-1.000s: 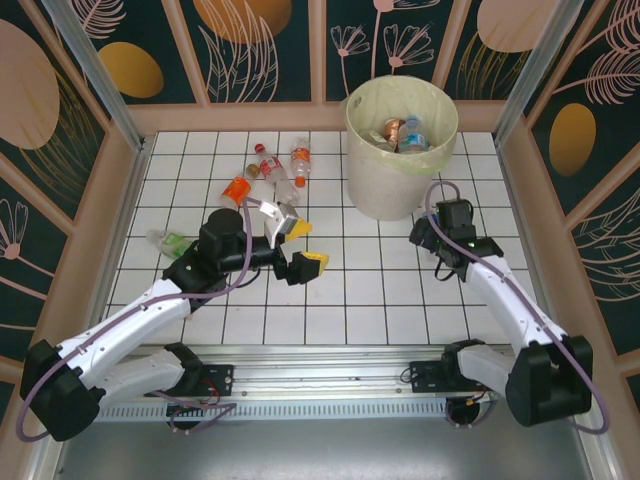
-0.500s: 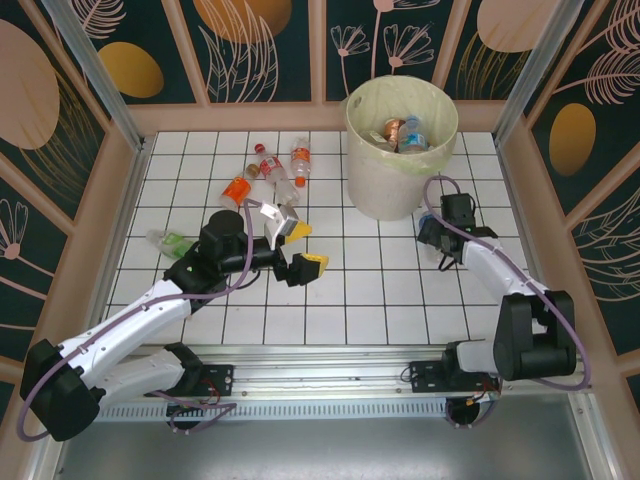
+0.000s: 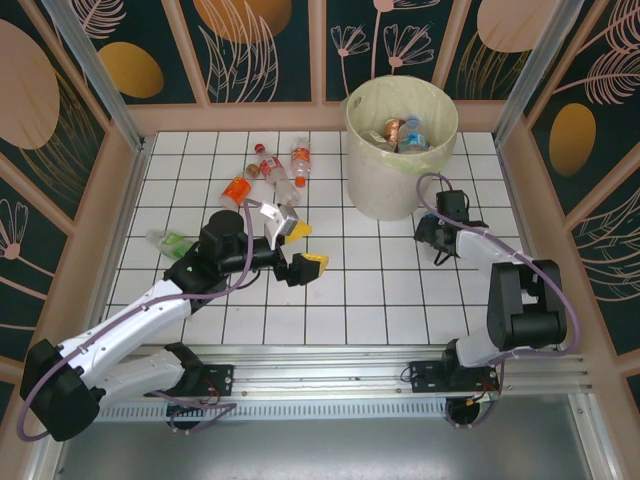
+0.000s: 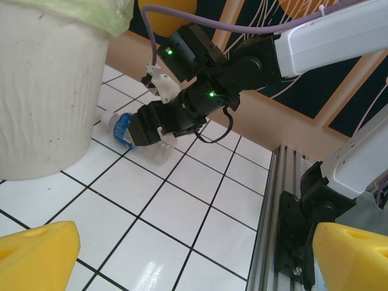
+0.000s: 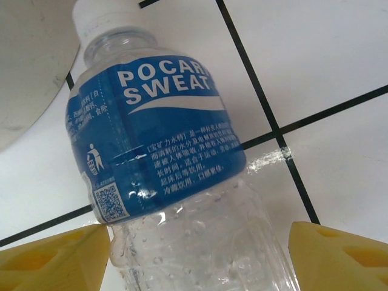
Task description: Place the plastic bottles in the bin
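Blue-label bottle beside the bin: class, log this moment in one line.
right pincer: straddling blue-label bottle, grip unconfirmed | bottle: lying beside bin | left pincer: open, empty

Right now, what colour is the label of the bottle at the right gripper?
Blue label, white lettering; best in right wrist view.

The blue-labelled bottle (image 5: 163,151) is running off the bottom edge; the right fingers (image 5: 54,254) are being cropped to tips, their contact with it not showing clearly.
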Robot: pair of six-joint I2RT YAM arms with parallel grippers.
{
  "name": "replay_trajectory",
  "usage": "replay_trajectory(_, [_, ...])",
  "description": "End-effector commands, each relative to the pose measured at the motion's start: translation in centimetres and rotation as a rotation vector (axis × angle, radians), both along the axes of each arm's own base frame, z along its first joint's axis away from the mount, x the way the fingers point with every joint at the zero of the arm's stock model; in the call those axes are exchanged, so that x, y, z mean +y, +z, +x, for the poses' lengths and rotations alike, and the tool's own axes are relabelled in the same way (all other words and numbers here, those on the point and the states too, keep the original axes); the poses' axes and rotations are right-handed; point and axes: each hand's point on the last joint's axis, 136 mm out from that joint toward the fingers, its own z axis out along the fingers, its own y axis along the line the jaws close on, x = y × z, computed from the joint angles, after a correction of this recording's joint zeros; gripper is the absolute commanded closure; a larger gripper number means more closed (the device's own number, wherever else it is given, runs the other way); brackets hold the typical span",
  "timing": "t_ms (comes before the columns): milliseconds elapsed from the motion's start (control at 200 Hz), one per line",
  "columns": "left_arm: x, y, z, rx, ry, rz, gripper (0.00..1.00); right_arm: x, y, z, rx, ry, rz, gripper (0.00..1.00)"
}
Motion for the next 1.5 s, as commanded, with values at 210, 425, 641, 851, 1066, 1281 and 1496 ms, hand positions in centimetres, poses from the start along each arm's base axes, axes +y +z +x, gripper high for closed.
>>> replay_trajectory(210, [-0.2,0.1,0.0,-0.007,-0.004,-0.004,0.01,-0.1,-1.0,1.8,-0.011,-0.003,0.008,0.22])
replay_trajectory(425, [-0.2,-0.1,0.0,-0.001,-0.004,-0.001,0.01,-0.1,-1.5,2.1,-0.003,-0.003,0.012,0.28])
replay_trajectory(641, [-0.2,-0.1,0.0,0.000,-0.005,0.000,0.01,-0.2,-1.2,1.7,-0.009,-0.009,0.009,0.35])
replay_trajectory(851, [-0.3,-0.1,0.0,0.000,-0.007,-0.001,0.02,-1.4,0.0,0.9,-0.052,-0.085,0.046,0.38])
replay_trajectory(1066, [-0.3,0.0,-0.1,0.003,-0.014,-0.004,0.01,-4.1,3.3,0.3,-0.137,-0.183,0.077,0.38])
replay_trajectory(1281, [-0.3,0.1,0.0,0.002,-0.010,-0.004,0.01,-3.7,12.7,1.0,-0.382,-0.117,0.090,0.38])
replay_trajectory(1496, [-0.3,0.6,0.1,-0.007,-0.002,-0.005,0.02,-1.9,24.5,1.5,-0.630,0.019,0.103,0.38])
